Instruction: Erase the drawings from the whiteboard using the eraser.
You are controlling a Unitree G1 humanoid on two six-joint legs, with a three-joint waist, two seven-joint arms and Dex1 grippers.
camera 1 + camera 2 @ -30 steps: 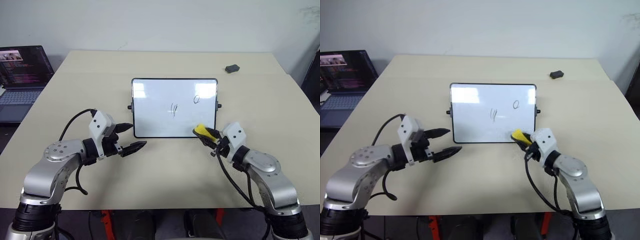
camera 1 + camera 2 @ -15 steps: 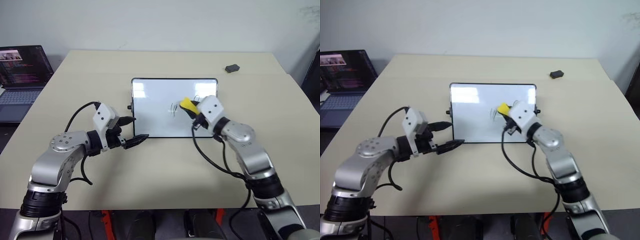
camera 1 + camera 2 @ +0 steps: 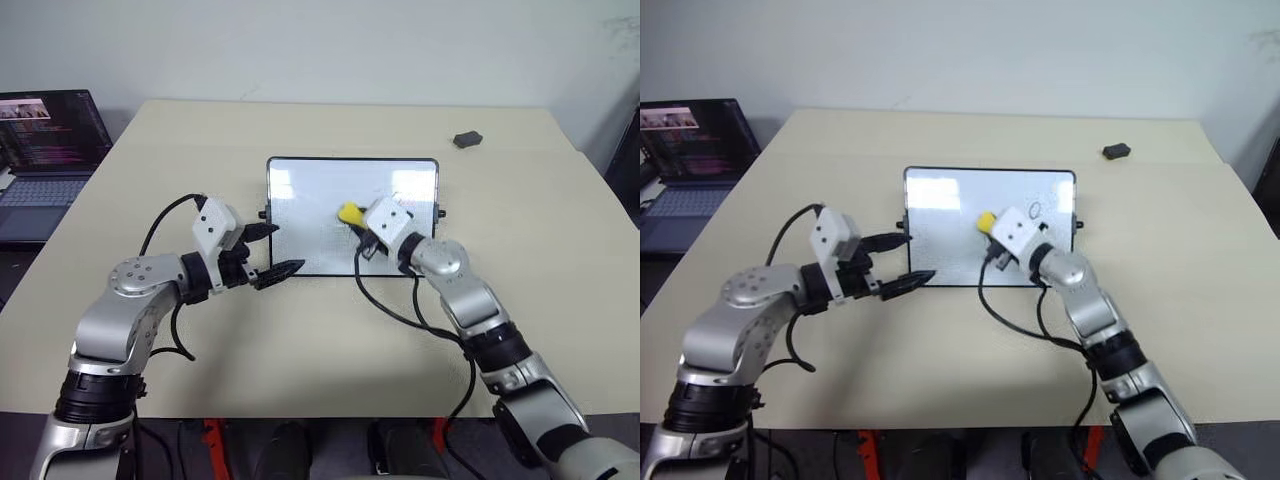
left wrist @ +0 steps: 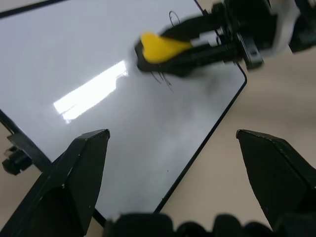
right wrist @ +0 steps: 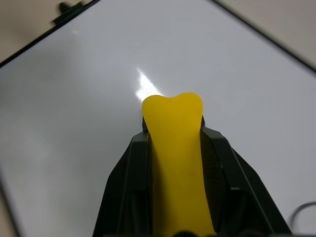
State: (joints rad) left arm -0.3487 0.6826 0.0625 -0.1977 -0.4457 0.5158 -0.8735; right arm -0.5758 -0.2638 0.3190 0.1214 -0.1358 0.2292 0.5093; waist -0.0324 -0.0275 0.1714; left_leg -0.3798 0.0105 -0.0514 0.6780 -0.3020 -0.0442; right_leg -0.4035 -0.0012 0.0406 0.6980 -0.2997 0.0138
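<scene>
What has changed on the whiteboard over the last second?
The right claw, shut on the eraser, swept from the whiteboard's near right corner up and left over the middle strokes. The left claw stayed open by the near left corner; the oval loop remains.

A plain lab or office room.
A wide beige bench (image 3: 330, 340) stands against a bare white wall (image 3: 330, 45), with an open laptop (image 3: 45, 150) showing code at one side and a small whiteboard (image 3: 300, 200) propped at an angle on the bench.
</scene>
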